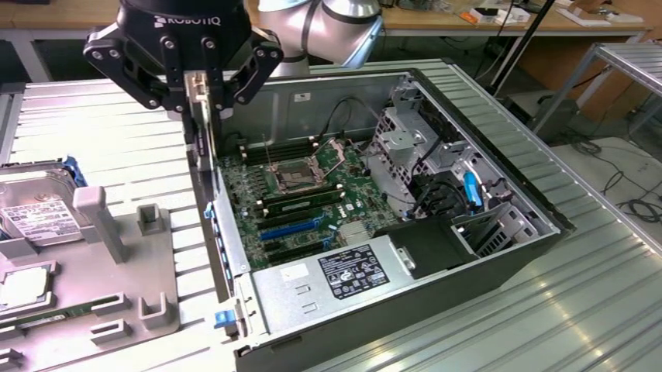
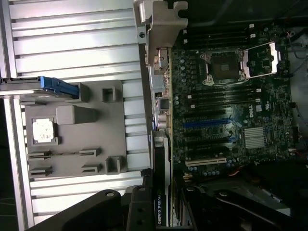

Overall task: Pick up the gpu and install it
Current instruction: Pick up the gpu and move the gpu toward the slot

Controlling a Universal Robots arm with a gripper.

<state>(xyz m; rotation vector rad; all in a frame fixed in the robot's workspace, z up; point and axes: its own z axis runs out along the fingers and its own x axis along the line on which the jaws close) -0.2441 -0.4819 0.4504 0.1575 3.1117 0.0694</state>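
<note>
1. My arm (image 1: 336, 27) enters the exterior view at its top edge, with its grey joints bent just behind the hand.
2. The hand (image 1: 204, 99) points straight down, black body uppermost and fingers beneath it.
3. Both fingers (image 1: 153, 84) slant inward with their linkages folded towards each other, part-way closed.
4. They grip the upper edge of the gpu (image 1: 203, 155), which hangs upright and edge-on below the hand.
5. In the wrist view I see the hand (image 2: 163, 214) with a dark finger (image 2: 137, 209) on each side of the card, each pressed against one face.
</note>
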